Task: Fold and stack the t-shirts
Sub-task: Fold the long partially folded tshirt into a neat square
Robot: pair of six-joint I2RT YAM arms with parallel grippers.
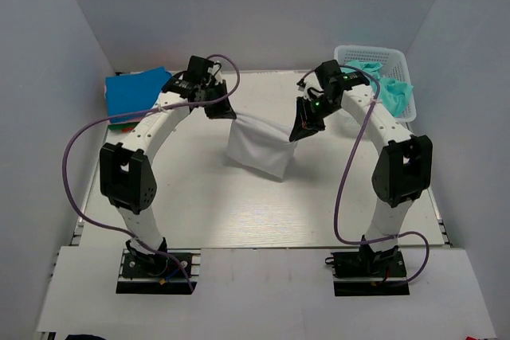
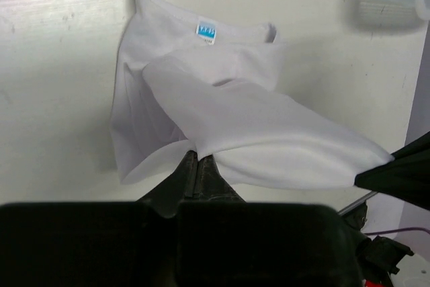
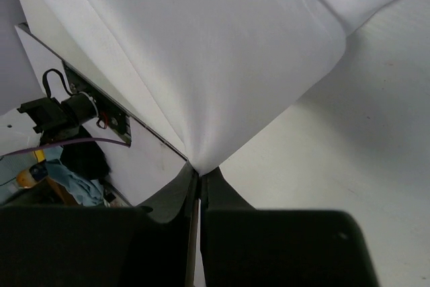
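Observation:
The white t-shirt (image 1: 259,149) hangs over the middle of the table, held up along its top edge by both grippers. My left gripper (image 1: 221,109) is shut on its left corner, which also shows in the left wrist view (image 2: 199,154). My right gripper (image 1: 301,127) is shut on its right corner, also in the right wrist view (image 3: 199,169). The shirt's lower part rests on the table with its collar and blue label (image 2: 206,31) showing. A bright blue t-shirt (image 1: 135,93) lies folded at the back left. A teal t-shirt (image 1: 390,85) hangs out of the basket.
A white lattice basket (image 1: 374,57) stands at the back right corner. Under the blue shirt a red and green edge (image 1: 119,123) shows. Grey walls close in the table on the left, back and right. Purple cables loop beside both arms.

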